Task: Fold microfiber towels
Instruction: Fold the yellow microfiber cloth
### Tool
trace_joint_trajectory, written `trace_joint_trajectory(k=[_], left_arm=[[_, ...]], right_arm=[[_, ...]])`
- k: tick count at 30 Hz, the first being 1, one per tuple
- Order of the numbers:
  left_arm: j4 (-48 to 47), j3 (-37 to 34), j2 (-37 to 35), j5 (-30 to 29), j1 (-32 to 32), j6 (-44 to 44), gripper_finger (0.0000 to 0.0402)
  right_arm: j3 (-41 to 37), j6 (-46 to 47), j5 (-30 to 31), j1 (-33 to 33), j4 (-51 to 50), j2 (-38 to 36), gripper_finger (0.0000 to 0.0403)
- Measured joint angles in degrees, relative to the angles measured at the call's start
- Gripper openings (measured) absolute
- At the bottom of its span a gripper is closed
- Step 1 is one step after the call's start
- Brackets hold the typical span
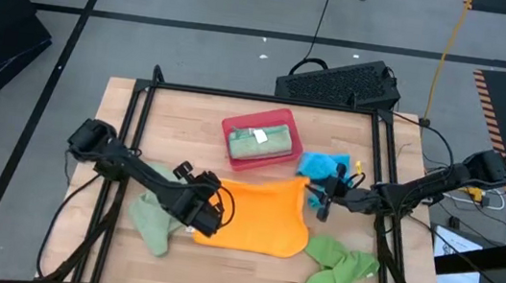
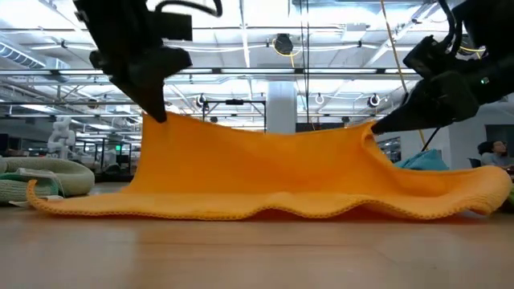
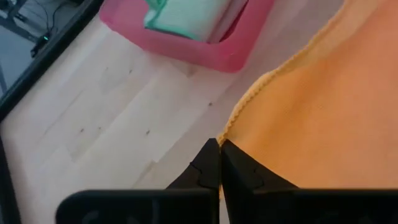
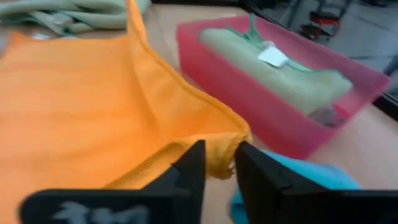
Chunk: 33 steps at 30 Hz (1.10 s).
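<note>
Orange microfiber towel [image 1: 258, 215], soft and square, lies mid-table at six o'clock from the rigid red rectangular tray [image 1: 257, 154], which holds a folded sage green cloth [image 1: 261, 141]. Your left gripper [image 3: 219, 148] is clamped tight on the towel's corner at nine o'clock; your right gripper [image 4: 216, 163] stands part-open around the three o'clock corner, seemingly loosening. You look mid-fold: next, regrip that corner or let it settle.
</note>
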Motion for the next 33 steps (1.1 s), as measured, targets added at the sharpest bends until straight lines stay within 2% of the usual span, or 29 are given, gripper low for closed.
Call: trace_joint_trajectory(k=[5,9,12,17,20,22,25,29,33], left_arm=[[-0.13,-0.66,0.0,0.34,0.72,-1.08,0.0036],[-1.02,0.43,-1.37,0.52,0.51,1.49,0.0075],[-0.88,1.34,-3.38,0.55,0.13,3.96,0.0095],[0.6,2.46,-7.27,0.48,-0.89,4.97,0.0107],[11.01,2.59,-7.56,-0.28,-1.87,9.16,0.0108],[20.1,2.46,-6.83,-0.29,-2.76,16.32,0.0108],[38.51,2.65,-3.39,1.08,-3.0,29.58,0.0108],[58.98,2.52,2.89,5.83,-2.13,44.89,0.0108],[71.01,2.56,9.26,13.2,0.31,51.72,0.0108]], right_arm=[[0.81,4.15,-0.06,0.52,-1.4,-1.61,0.0153],[3.31,8.22,-0.43,1.6,-7.92,-4.26,0.0176],[5.12,14.06,-5.13,2.78,-12.86,-5.94,0.0176],[5.27,23.46,-17.6,7.41,-14.5,-6.42,0.0163],[5.27,29.01,-21.37,11.7,-15.22,-5.47,0.016],[5.27,31.78,-21.35,14.55,-15.27,-4.14,0.016],[5.27,34.3,-21.3,18.02,-15.91,-1.56,0.016],[5.25,35.04,-21.7,22.05,-15.9,2.16,0.016],[5.2,33.16,-20.52,24.24,-14.79,5.87,0.016]])
